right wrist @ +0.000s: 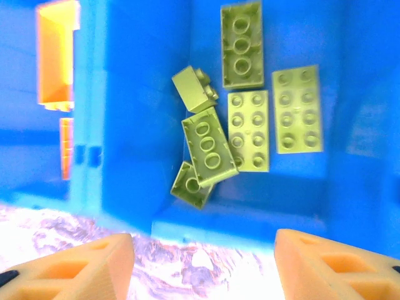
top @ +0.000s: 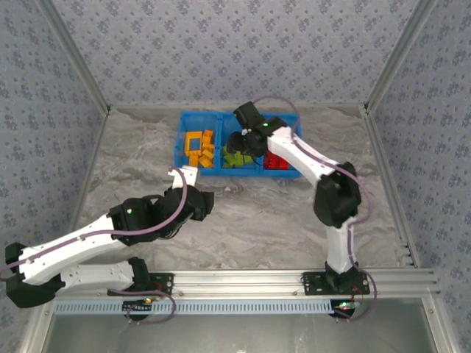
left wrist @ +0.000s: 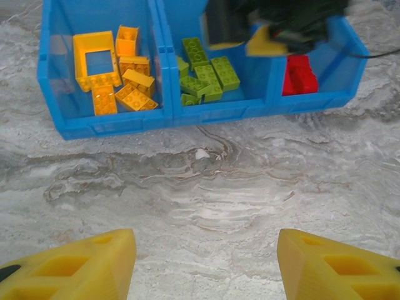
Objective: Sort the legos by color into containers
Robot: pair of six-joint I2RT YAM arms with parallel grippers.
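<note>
Bright blue three-compartment plastic bin [top: 193, 121] sits at 12 o'clock on the grey marbled table top [top: 257, 213], long side facing the arms. Orange plastic bricks [top: 200, 147] are in the 9 o'clock compartment, among them an orange open square frame [left wrist: 97, 59] lying flat at that pile's 10 o'clock. Lime green plastic bricks [top: 235, 158] are in the middle compartment. The right wrist view shows six of them: two flat, studs up, side by side at 3 o'clock, one long one at 12 o'clock, three jumbled and overlapping toward 7 o'clock. Red plastic bricks [top: 276, 162] are in the 3 o'clock compartment, partly hidden by the right arm, count unclear. Every brick seen lies inside the bin, one colour per compartment.

Right gripper [right wrist: 206, 269] hangs above the middle compartment's near edge, fingers spread wide, nothing between them. Left gripper [top: 184, 175] is over bare table near the bin's 7 o'clock corner, apart from it, aimed at the bin's front wall. Its yellow fingers [left wrist: 94, 262] stand wide apart, empty.
</note>
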